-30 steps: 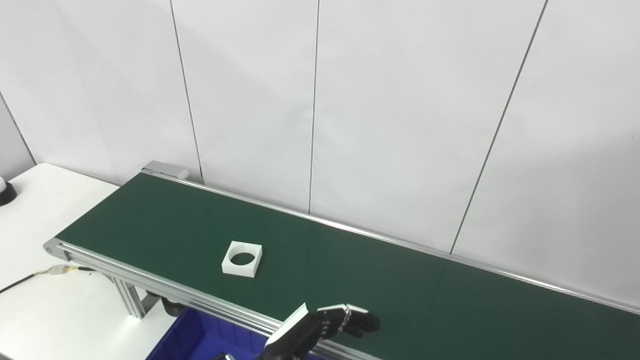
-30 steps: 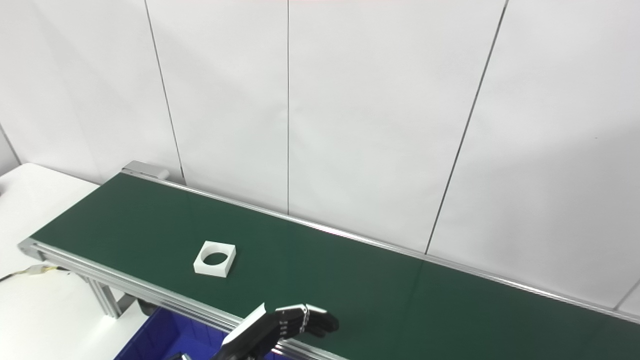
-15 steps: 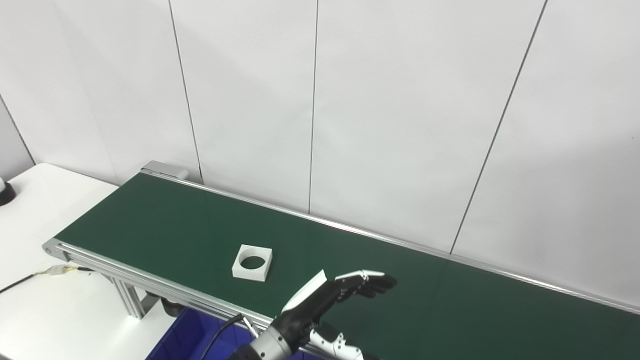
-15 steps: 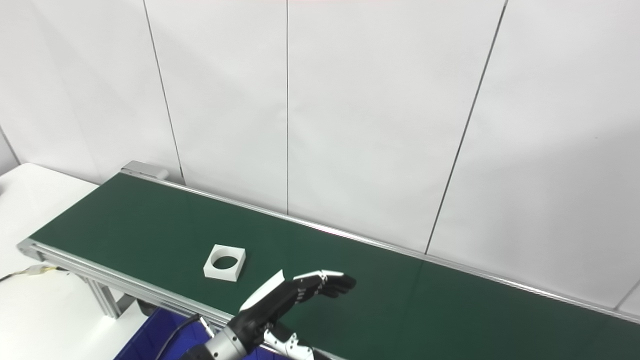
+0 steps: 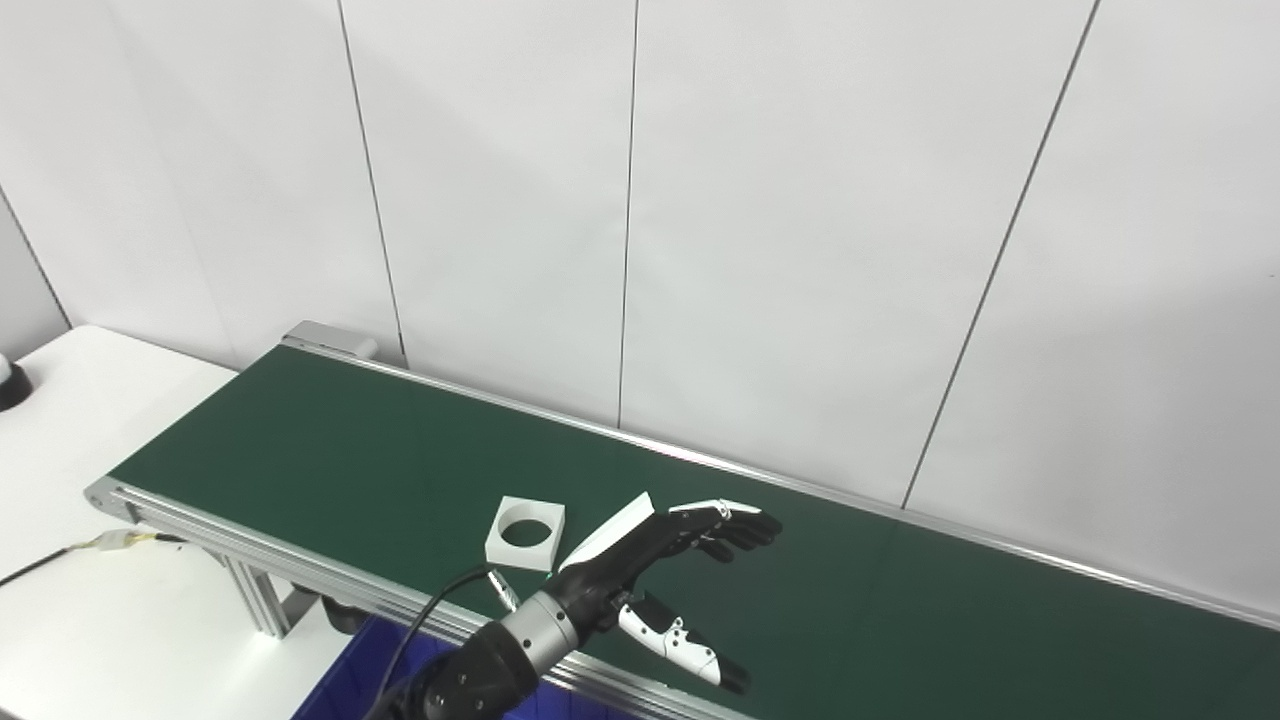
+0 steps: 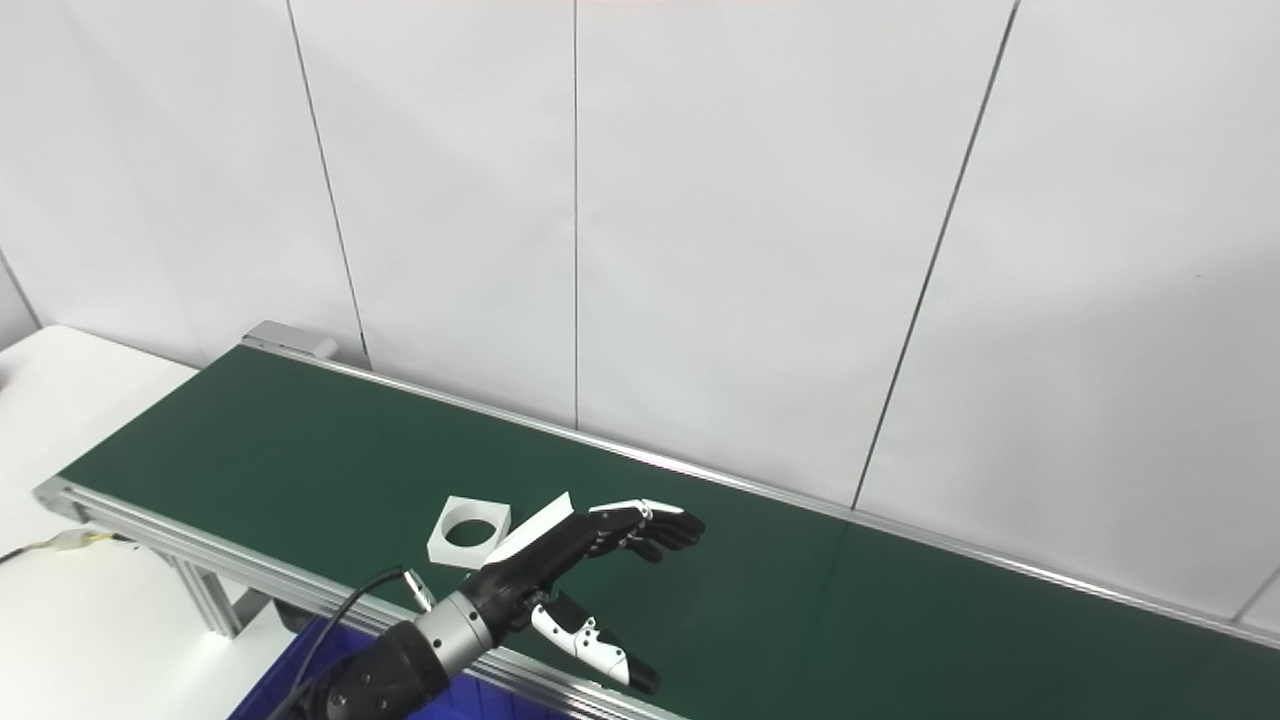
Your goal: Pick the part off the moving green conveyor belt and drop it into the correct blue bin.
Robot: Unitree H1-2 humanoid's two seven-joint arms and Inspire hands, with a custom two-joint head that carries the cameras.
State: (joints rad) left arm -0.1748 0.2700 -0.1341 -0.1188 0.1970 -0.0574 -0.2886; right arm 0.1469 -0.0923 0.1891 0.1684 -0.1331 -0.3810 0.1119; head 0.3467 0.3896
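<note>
A white square part with a round hole (image 5: 525, 520) lies on the green conveyor belt (image 5: 300, 430), near its front edge. My left hand (image 5: 660, 545) is over the belt just to the right of the part, not touching it. The hand is open and empty, fingers stretched to the right, thumb spread down toward the belt's front rail. The part also shows in the right eye view (image 6: 469, 531), with the hand (image 6: 585, 545) beside it. A blue bin (image 5: 350, 680) sits below the belt's front rail, mostly hidden by my arm. My right hand is not in view.
A white table (image 5: 90, 620) stands at the left with a cable (image 5: 60, 555) running to the conveyor's end. A dark object (image 5: 8, 385) sits at the table's far left edge. A white panelled wall runs behind the belt.
The part has travelled to the right along the belt. My left hand has risen from the belt's front edge, moved out over the belt, and spread its thumb, ending close beside the part.
</note>
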